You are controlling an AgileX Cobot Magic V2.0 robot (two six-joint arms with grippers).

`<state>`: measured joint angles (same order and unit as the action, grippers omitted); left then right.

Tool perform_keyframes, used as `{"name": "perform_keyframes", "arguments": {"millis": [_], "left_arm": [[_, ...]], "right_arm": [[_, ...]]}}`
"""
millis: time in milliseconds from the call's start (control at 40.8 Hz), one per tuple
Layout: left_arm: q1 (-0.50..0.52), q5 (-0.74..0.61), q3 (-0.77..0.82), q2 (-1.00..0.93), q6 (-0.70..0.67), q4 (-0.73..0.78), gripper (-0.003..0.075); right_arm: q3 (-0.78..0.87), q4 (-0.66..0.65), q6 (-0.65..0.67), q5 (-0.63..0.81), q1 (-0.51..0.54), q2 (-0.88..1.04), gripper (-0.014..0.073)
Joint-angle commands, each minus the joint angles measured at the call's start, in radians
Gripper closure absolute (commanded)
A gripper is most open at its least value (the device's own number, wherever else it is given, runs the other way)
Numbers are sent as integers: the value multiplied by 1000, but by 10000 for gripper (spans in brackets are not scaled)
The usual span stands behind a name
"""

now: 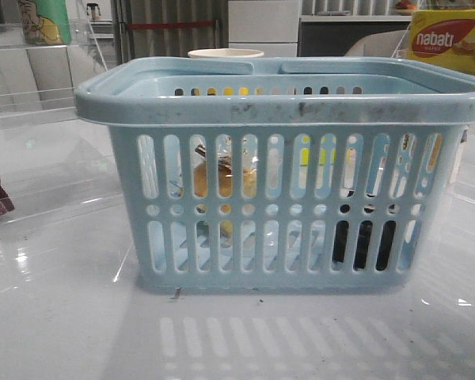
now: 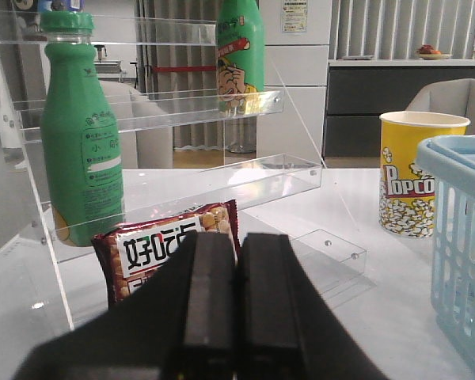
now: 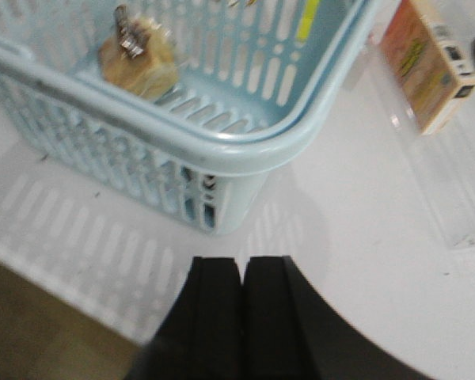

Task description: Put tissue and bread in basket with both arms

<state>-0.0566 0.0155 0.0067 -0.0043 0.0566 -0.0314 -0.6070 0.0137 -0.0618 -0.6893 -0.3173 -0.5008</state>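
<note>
The light-blue basket fills the front view. Through its slots I see the golden bread inside at the left and the nearly black tissue pack inside at the lower right. The right wrist view shows the basket from above with the bread lying in it; the tissue shows only as a dark patch through the slots. My right gripper is shut and empty over the table outside the basket. My left gripper is shut and empty, away from the basket's edge. Neither gripper shows in the front view.
A brown-and-white snack packet lies just past the left gripper, in front of a clear acrylic shelf with green bottles. A yellow popcorn cup stands beside the basket. A nabati box sits back right; another box stands on a clear rack.
</note>
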Motion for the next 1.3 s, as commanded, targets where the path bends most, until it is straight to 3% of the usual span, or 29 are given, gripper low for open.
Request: {"name": "perform_keyframes", "arguments": {"millis": [0,147,318,612,955,1127,1274], "left_arm": [[-6,-90,6,-18,-9,-8,628],[-6,-90,6,-18,-9,-8,628],[-6,-90,6,-18,-9,-8,628],[-6,-88,6,-18,-9,-8,628],[-6,-88,6,-18,-9,-8,628],[-6,-88,6,-18,-9,-8,628],[-6,-88,6,-18,-9,-8,628]], "right_arm": [[94,-8,1,262,82,86,536],[316,2,2,521,181,269,536],[493,2,2,664,259,438,536],[633,3,2,704,320,531,536],[630,17,4,700,320,531,536],[631,30,97,758,319,531,536],[631,30,99,762,319,531,536]]}}
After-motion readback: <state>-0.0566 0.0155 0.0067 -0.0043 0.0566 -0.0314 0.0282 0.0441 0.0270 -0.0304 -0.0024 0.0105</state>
